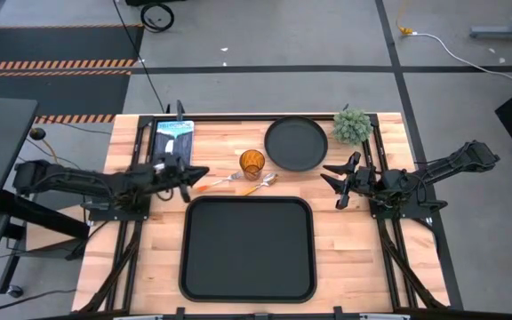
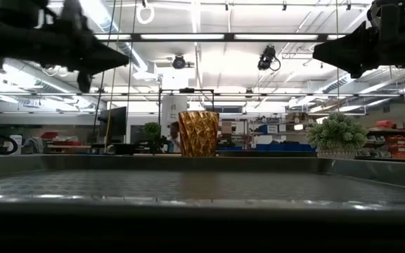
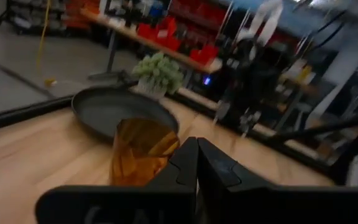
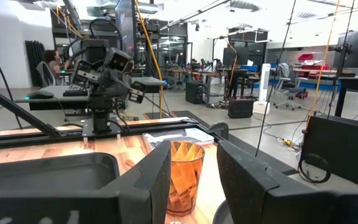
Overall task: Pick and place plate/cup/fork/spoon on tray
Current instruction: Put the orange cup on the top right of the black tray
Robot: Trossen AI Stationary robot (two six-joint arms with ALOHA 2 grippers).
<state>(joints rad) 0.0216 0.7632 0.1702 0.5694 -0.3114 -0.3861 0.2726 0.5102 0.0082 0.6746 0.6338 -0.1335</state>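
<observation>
The black tray [image 1: 247,249] lies near the table's near edge, and its rim fills the bottom of the low view [image 2: 202,176]. The round black plate [image 1: 296,142] lies at the far side. The amber cup [image 1: 252,164] stands upright beside the plate. It also shows in the low view [image 2: 198,133] and both wrist views [image 3: 138,152] [image 4: 185,168]. Two orange-handled utensils [image 1: 225,181] [image 1: 261,185] lie between cup and tray; I cannot tell fork from spoon. My left gripper [image 1: 203,172] is shut and empty, left of the cup. My right gripper [image 1: 325,174] is open, right of the cup.
A small green potted plant [image 1: 352,126] stands at the far right corner, right of the plate. A blue and white flat item [image 1: 174,133] lies at the far left. Bare wood shows on both sides of the tray. A person sits far off in the room [image 4: 56,62].
</observation>
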